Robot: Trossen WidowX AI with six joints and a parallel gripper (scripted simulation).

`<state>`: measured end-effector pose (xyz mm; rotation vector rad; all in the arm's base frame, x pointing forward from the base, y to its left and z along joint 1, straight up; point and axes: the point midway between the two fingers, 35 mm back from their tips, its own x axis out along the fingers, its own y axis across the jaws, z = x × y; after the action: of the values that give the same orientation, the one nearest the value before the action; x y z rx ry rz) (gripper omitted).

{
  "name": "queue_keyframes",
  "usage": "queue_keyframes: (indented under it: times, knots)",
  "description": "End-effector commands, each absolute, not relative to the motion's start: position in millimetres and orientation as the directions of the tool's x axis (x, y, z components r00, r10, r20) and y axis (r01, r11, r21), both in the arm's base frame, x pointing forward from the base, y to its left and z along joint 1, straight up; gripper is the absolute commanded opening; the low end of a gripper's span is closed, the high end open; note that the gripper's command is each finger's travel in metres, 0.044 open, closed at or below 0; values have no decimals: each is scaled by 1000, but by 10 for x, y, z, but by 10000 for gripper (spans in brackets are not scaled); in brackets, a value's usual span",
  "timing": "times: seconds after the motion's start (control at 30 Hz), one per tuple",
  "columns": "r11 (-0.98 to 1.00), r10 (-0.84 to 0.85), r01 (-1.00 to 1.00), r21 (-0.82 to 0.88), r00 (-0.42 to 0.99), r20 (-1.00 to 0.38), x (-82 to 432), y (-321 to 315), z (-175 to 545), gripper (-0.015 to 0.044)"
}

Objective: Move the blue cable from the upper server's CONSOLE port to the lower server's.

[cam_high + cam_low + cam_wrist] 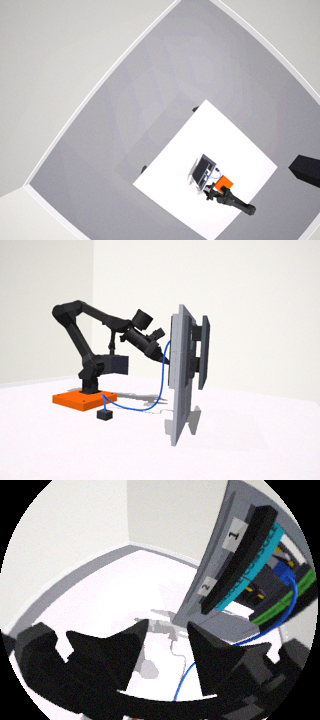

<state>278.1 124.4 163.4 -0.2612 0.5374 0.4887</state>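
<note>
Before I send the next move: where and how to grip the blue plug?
Grip the plug by its body, coming from the front of the panel, a finger on either side. Its back end faces out of the port with the cable bending away, so I'd keep the fingers off that bend. The tab's side I can't tell.

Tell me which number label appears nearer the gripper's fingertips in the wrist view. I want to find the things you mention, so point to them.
The label reading 2 (pixel 206 586): it appears closer to the open gripper (pixel 204 191) (pixel 169 363) (pixel 168 623) than the label reading 1 (pixel 234 534), which appears higher up.
</note>
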Motion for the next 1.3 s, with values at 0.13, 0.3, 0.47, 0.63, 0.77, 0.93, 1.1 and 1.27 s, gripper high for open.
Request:
queue_keyframes:
  times: [0.13,0.3,0.47,0.63,0.77,0.93,1.1,1.27]
  knots:
    - [398,164,-220,-891,972,-167,2957,348,2209,239]
    - [109,71,-43,-993,997,-36,2895,55,2400,239]
    - [-8,36,13,-1000,999,12,2858,-47,2469,239]
    - [-8,36,13,-1000,999,12,2858,-47,2469,239]
    - [-8,36,13,-1000,999,12,2858,-47,2469,239]
    - [-8,36,13,-1000,999,13,2956,-24,2486,239]
    - [-7,35,16,-1000,999,16,3324,88,2492,239]
    - [-7,35,17,-1000,999,17,3430,129,2478,239]
